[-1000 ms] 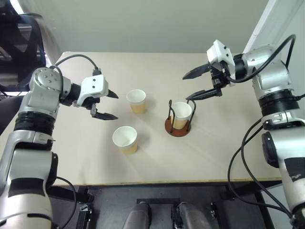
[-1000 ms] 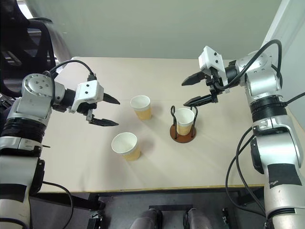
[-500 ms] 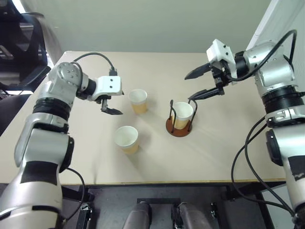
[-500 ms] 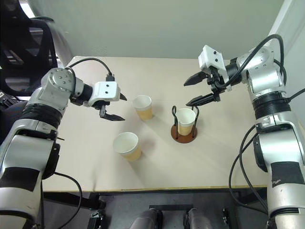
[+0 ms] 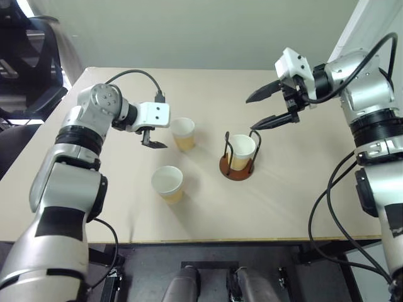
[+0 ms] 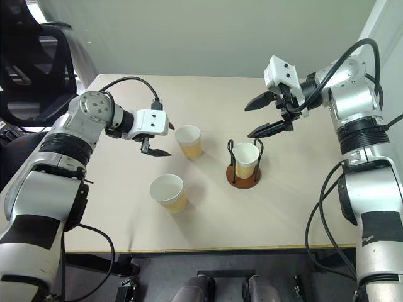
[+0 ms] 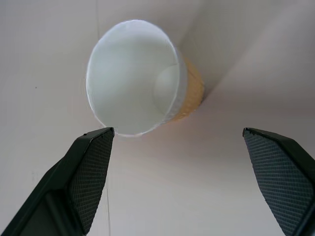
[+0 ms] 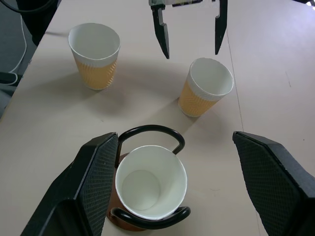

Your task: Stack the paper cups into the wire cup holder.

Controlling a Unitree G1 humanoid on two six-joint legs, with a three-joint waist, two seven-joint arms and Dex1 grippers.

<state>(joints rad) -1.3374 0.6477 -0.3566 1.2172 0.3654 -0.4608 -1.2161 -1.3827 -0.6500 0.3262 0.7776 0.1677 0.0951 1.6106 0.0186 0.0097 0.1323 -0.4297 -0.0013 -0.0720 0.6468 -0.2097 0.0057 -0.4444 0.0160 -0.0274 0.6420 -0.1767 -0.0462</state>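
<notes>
Left wrist view: pincer [image 7: 179, 182] spread.

Soft, even overhead light falls on the pale counter [image 5: 208, 207], each cup [image 5: 167, 184] throwing only a faint shadow toward 3 o'clock, no glare, the head views sharp, and the left wrist view shows the near fingers [image 7: 88, 172] clearly.

One tan cup [image 6: 245, 159] upright in wire holder [image 6: 244, 177]; two cups [image 6: 189, 141] [image 6: 168, 192] upright on table nearby.
</notes>
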